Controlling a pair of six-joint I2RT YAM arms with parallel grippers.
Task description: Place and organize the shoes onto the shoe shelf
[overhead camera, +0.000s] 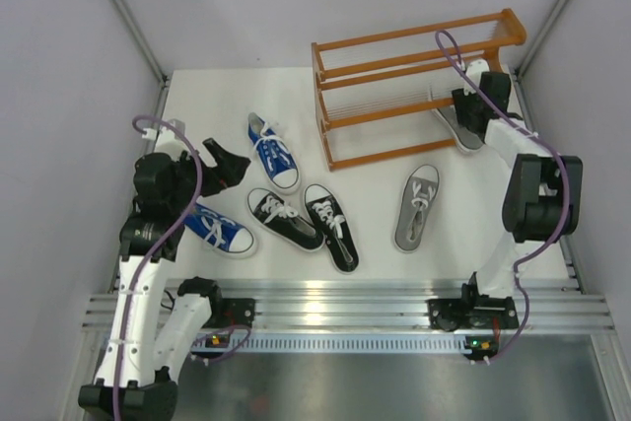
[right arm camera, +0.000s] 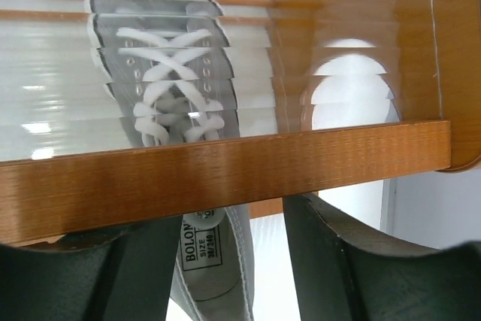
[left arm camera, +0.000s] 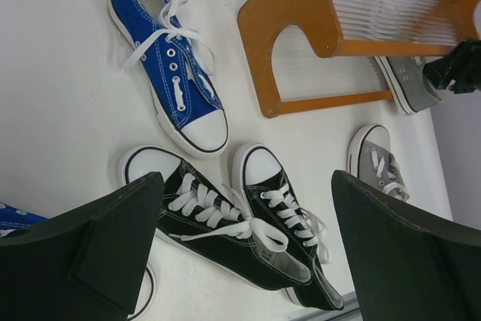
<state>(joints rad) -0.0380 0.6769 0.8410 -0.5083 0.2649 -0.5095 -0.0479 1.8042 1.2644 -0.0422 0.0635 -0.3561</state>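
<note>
The step in hand was seating the grey shoe (right arm camera: 161,80) on the shoe shelf (overhead camera: 414,35). It lay toe-in at the shelf's right end, seemingly on the lowest tier, though the slats blurred the wrist view too much to be sure. Its heel poked out past the front rail (right arm camera: 225,171).

The right pincer (right arm camera: 225,234) stood parted on either side of that heel. A gap showed on one side, so it gripped nothing.

To finish well, the arm should back straight out along the shoe's length and keep low enough to clear the rail. A finger catching the heel collar would drag the shoe askew. A light push on the heel first would probably settle it fully onto the slats and leave room beside it for its mate.

That second grey shoe (overhead camera: 416,206) lay on the desk (overhead camera: 385,179) near the shelf's front. The left pincer (left arm camera: 244,186) hung wide open and empty left of the black pair (overhead camera: 284,219), with the blue shoes (overhead camera: 273,152) well apart from each other nearby.
</note>
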